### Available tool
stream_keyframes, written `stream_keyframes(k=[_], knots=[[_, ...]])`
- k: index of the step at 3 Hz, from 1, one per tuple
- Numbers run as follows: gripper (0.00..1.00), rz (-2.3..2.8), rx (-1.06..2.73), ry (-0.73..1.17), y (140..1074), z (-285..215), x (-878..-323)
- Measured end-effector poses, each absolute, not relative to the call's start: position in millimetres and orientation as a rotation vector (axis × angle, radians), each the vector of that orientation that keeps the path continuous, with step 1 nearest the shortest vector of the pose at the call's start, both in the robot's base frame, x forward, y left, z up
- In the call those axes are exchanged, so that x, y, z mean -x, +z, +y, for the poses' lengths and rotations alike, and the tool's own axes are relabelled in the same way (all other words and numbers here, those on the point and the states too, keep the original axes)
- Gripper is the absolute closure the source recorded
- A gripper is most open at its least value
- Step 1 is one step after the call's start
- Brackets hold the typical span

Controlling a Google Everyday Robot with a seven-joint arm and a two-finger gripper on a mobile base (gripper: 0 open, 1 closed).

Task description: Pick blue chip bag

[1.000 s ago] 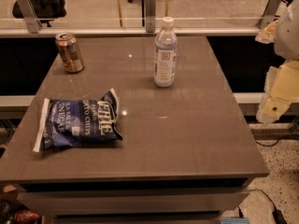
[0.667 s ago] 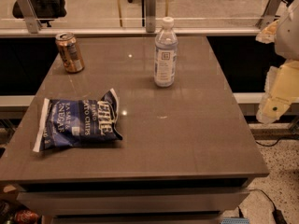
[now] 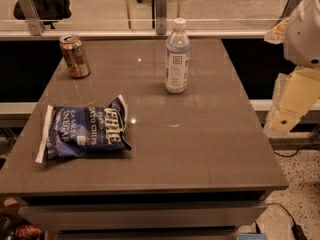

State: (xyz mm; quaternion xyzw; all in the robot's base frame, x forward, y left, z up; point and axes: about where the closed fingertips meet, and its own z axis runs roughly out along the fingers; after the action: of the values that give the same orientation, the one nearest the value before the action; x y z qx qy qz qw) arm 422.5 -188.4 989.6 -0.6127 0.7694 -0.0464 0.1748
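The blue chip bag (image 3: 82,134) lies flat on the front left of the grey-brown table (image 3: 200,149). It is dark navy with white lettering and white sealed ends. My gripper (image 3: 287,109), a cream-coloured part under the white arm (image 3: 305,29), hangs at the right edge of the view. It is beyond the table's right side, far from the bag, and holds nothing that I can see.
A clear water bottle (image 3: 177,57) with a white cap stands upright at the back middle of the table. A copper-coloured can (image 3: 75,56) stands at the back left. A glass railing (image 3: 150,9) runs behind the table. Cables lie on the speckled floor (image 3: 300,194) at the right.
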Motion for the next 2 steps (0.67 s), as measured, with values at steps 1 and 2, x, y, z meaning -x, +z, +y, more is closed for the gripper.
stream_keyframes(k=[1,2], knots=[[0.0,2.129,1.803,-0.129,995.1,-146.7,-413.0],[0.0,2.071,1.881,-0.114,996.3,-101.1,-408.9]])
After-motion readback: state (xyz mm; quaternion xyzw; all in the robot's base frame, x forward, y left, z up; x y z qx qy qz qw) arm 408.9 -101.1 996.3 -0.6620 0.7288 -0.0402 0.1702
